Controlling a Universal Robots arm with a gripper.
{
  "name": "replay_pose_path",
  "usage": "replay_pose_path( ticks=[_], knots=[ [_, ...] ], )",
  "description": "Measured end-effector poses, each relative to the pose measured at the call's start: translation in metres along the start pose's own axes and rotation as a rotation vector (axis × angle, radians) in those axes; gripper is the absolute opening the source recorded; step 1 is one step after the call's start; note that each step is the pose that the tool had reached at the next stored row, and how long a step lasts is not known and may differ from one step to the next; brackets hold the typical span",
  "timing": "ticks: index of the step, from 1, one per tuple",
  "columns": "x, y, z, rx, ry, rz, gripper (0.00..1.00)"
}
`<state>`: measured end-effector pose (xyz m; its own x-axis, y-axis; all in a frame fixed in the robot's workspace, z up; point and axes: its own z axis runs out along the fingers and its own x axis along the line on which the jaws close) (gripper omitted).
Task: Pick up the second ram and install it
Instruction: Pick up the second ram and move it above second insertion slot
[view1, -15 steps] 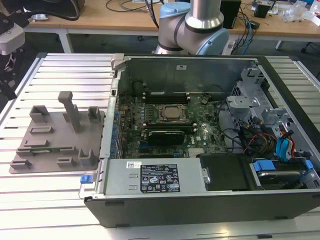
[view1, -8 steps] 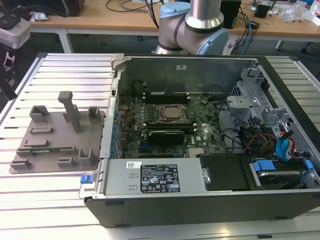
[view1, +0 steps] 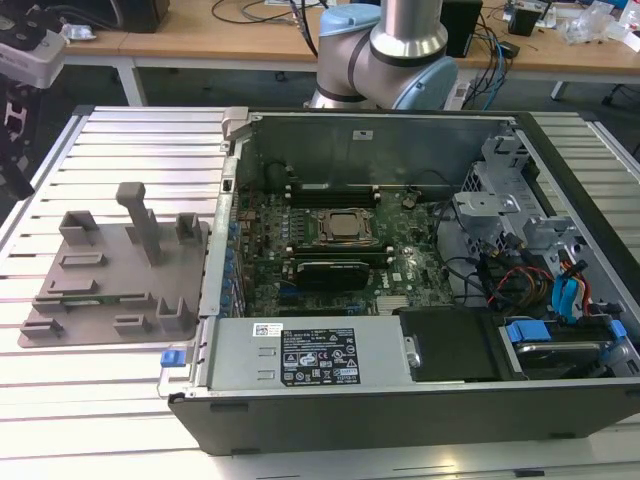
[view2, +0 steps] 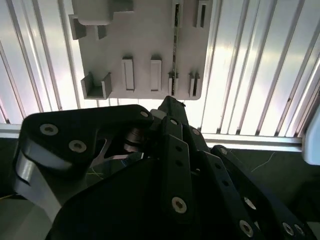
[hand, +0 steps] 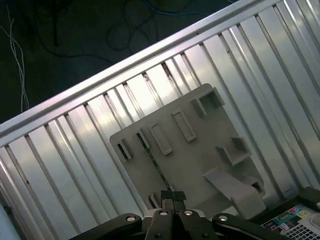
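The exterior view stands high off the near long edge of the slatted worktop (view1: 120, 150). It looks obliquely down and across the worktop, over the open computer case (view1: 300, 400), to the arm's base (view1: 385, 50) and the desks (view1: 200, 30) past the far edge. It is distant enough to take in the grey tray (view1: 100, 270) by the edge on the exterior view's left.

Both wrist views look down from well above onto that tray (view2: 145, 40) (hand: 200, 145) and the slats around it. In each, the gripper (view2: 170, 102) (hand: 172, 197) is close in the foreground. The first wrist view also reaches past a worktop edge to dark floor (hand: 75, 30).

All three views share the tray.
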<state>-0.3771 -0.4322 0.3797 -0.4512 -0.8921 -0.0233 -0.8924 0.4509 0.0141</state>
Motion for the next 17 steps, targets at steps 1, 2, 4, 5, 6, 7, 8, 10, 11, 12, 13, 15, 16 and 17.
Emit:
replay_pose_path(
  ticks=[1,2,4,5,6,7,8,10,11,12,13,15,16,17],
  knots=[
    [0.0000,0.0000,0.0000,-0.0006,0.0003,-0.022,0.10],
    [0.0000,0.0000,0.0000,-0.0011,0.0007,-0.044,0.10],
    [0.0000,0.0000,0.0000,-0.0018,0.0011,-0.078,0.10],
    [0.0000,0.0000,0.0000,-0.0023,0.0014,-0.099,0.10],
    [0.0000,0.0000,0.0000,-0.0028,0.0016,-0.121,0.10],
    [0.0000,0.0000,0.0000,-0.0032,0.0020,-0.139,0.10],
    [0.0000,0.0000,0.0000,-0.0039,0.0023,-0.169,0.10],
    [0.0000,-0.0001,0.0000,-0.0052,0.0032,-0.224,0.10],
    [0.0000,-0.0001,0.0000,-0.0057,0.0035,-0.245,0.10],
    [0.0000,-0.0001,0.0000,-0.0064,0.0038,-0.270,0.10],
    [0.0000,-0.0001,0.0000,-0.0070,0.0042,-0.298,0.10],
    [0.0000,-0.0001,0.0000,-0.0080,0.0048,-0.342,0.10],
    [0.0000,-0.0001,0.0000,-0.0085,0.0052,-0.365,0.10],
    [0.0000,-0.0001,0.0000,-0.0089,0.0054,-0.380,0.10]
  ],
)
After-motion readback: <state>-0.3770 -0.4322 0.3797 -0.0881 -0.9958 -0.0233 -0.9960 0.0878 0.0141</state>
